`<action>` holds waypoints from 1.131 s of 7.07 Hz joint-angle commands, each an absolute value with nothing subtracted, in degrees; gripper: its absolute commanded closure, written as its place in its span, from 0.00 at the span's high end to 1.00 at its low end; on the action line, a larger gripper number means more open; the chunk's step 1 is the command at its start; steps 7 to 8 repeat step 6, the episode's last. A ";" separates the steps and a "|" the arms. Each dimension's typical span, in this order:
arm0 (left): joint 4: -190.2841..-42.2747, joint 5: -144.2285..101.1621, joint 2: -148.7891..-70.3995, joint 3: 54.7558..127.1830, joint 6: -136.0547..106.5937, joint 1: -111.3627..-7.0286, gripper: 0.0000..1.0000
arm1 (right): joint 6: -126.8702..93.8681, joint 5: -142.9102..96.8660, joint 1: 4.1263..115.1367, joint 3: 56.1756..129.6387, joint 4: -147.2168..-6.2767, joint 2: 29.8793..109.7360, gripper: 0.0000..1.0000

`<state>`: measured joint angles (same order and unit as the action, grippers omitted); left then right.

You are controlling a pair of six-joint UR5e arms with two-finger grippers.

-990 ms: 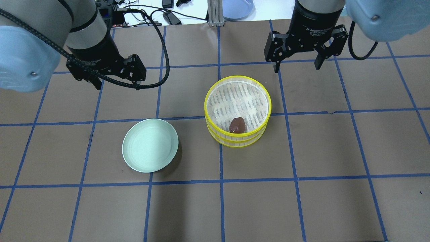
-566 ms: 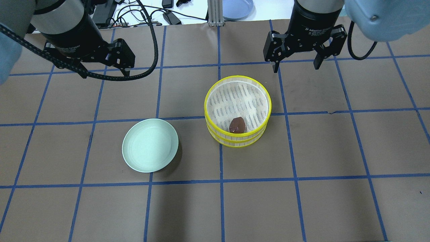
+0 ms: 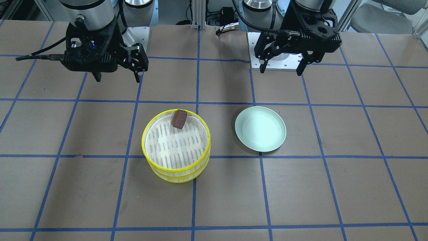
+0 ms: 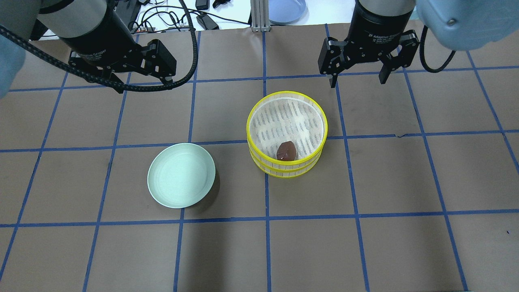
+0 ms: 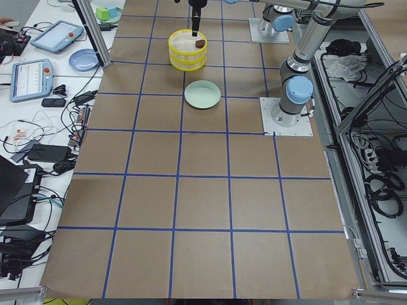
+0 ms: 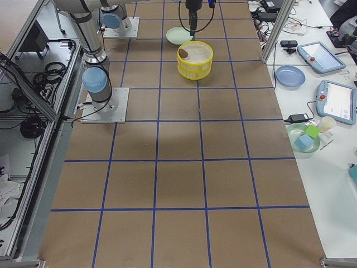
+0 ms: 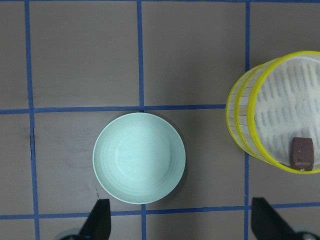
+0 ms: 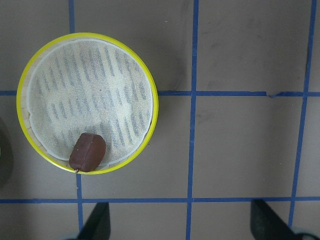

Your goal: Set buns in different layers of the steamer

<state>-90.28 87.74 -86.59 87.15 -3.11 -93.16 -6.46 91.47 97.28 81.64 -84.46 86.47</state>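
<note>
**Caller:** Start with the buns. Where are they?

**Me:** The brown bun [image 4: 286, 151] is sitting on the mesh floor of the top tray [image 4: 287, 93], tucked against the rim on the side nearest my base. That tray is stacked squarely on the lower tray [image 3: 176, 176], whose yellow rim peeks out underneath.

**Caller:** And the white one?

**Me:** I can't spot it anywhere. It isn't on the top mesh, and it isn't on the green plate [image 4: 181, 175], which sits just left of the stack with nothing on it. If it's in the lower tray, the top one is covering it, so I can't tell for certain.

**Caller:** What are your fingers doing?

**Me:** Both sets are spread wide with nothing in them. My left gripper [image 3: 281, 70] hangs above the table [image 4: 365, 251], out beyond the plate. My right gripper [image 4: 357, 83] hangs just past the far right side of the stack. Neither touches anything.

**Caller:** So how far along are you?

**Me:** At or very near the finish, I'd say. One bun is plainly on the upper layer, the layers are stacked and the plate holds nothing. The only open question is that hidden bottom layer. If the white bun is down there, nothing's left to do.
</note>
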 commanded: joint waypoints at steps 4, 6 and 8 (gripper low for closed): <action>-89.74 89.47 -86.92 87.28 -3.34 -93.08 1.00 | -6.24 91.32 97.29 81.65 -84.55 86.48 1.00; -88.86 89.56 -87.10 87.28 -3.25 -93.08 1.00 | -6.50 91.14 97.29 81.65 -84.46 86.48 1.00; -88.86 89.56 -87.10 87.28 -3.25 -93.08 1.00 | -6.50 91.14 97.29 81.65 -84.46 86.48 1.00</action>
